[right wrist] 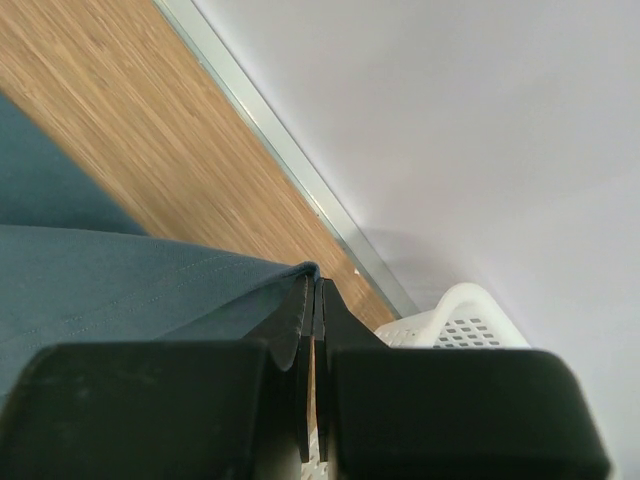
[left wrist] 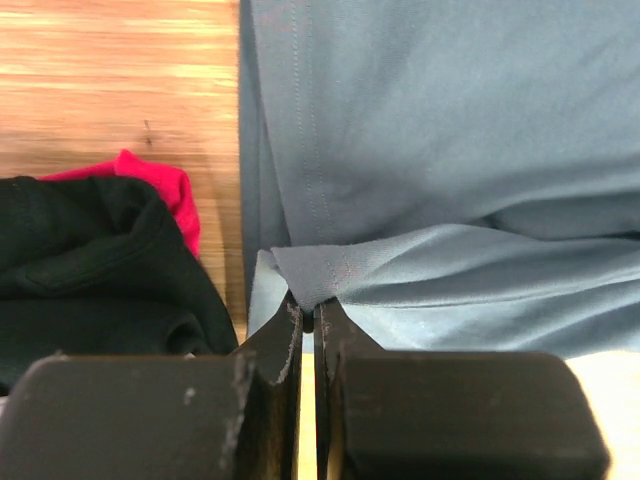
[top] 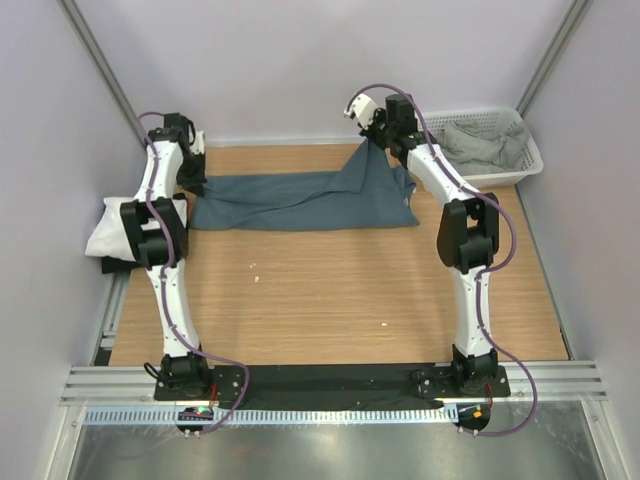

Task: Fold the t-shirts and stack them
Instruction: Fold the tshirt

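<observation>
Alu rail (top: 100, 385) nearest, wood table (top: 320, 300) w/ slate-blue t-shirt (top: 300, 200), pale walls (top: 300, 60)

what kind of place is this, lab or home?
Likely a lab test cell: plain white walls enclose a wooden table with an aluminium rail along its near edge, plus a staged mesh basket and slate-blue t-shirt.

— Where does the top camera sit?
— High above the near edge, looking down over the whole wooden table (top: 320, 300).
— And the wrist cameras?
— Both are very close. The left looks down onto the slate-blue t-shirt (left wrist: 450, 150). The right looks along that shirt towards the back wall (right wrist: 450, 120) and the white mesh basket (right wrist: 455, 320). The top view shows both too.
</observation>
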